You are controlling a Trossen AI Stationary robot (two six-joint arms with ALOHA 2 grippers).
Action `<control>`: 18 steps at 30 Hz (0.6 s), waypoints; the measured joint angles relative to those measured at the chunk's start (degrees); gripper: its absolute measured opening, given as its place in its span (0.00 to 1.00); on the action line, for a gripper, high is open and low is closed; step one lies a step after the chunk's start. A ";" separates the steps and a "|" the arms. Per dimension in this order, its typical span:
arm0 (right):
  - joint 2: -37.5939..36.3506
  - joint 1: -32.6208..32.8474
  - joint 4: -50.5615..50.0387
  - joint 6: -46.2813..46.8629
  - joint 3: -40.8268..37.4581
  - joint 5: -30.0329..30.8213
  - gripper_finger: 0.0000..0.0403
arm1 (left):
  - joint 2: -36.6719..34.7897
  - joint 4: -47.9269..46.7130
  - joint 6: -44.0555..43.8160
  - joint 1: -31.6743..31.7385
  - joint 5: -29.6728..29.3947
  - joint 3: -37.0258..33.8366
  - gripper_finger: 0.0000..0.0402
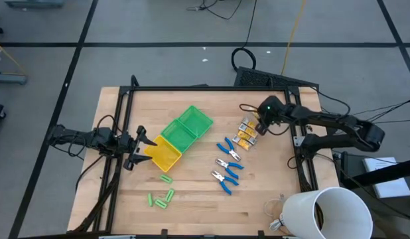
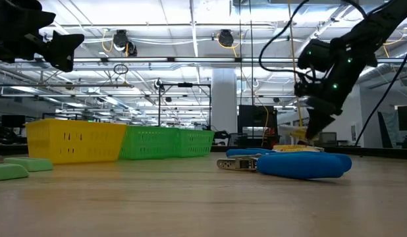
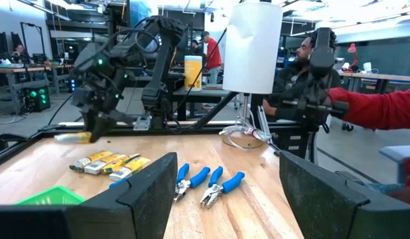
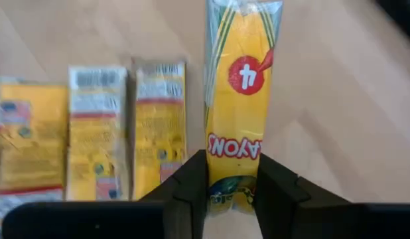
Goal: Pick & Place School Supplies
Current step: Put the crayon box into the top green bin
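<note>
1. My right tool [image 4: 231, 192] is closed on one yellow crayon pack [image 4: 235, 99], pinching its end between both fingers, with the rest of the pack sticking out past the tips. It hangs over the right half of the worktop [image 1: 258, 199], just above the other crayon packs [image 1: 245, 135] lying in a row there

2. I judge the pack light and thin (a small card sleeve, by its printed faces), stiff enough to hold its line from an end grip but easy to crush or let twist. A hold nearer the middle across the narrow width would swing less

3. The blue-handled pliers [image 1: 227, 163] lie near the middle right, three of them, just nearer than the packs. I expect them to be heavier and slick at the handles, best taken across both handles close to the pivot

4. The green sticks [image 1: 162, 197] sit near left, small and unlikely to roll

5. My left tool [image 1: 146, 142] waits open at the left edge, beside the yellow end of the tray [image 1: 166, 157]

6. Only the right wrist view shows the pinch itself and the print on the pack. The high view gives the layout but hides the grasp; the low view shows the tool raised off the worktop
</note>
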 joint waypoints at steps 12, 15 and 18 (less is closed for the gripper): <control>-1.63 10.53 11.54 1.08 0.80 -0.25 0.22 | 0.00 0.00 0.00 -0.02 0.00 0.00 0.67; -1.63 13.80 13.69 1.02 0.80 -0.24 0.22 | 0.00 0.00 0.00 0.00 0.00 0.00 0.67; -1.63 16.70 14.99 0.60 0.80 -0.23 0.22 | 0.00 -0.02 0.00 -0.02 0.00 0.00 0.67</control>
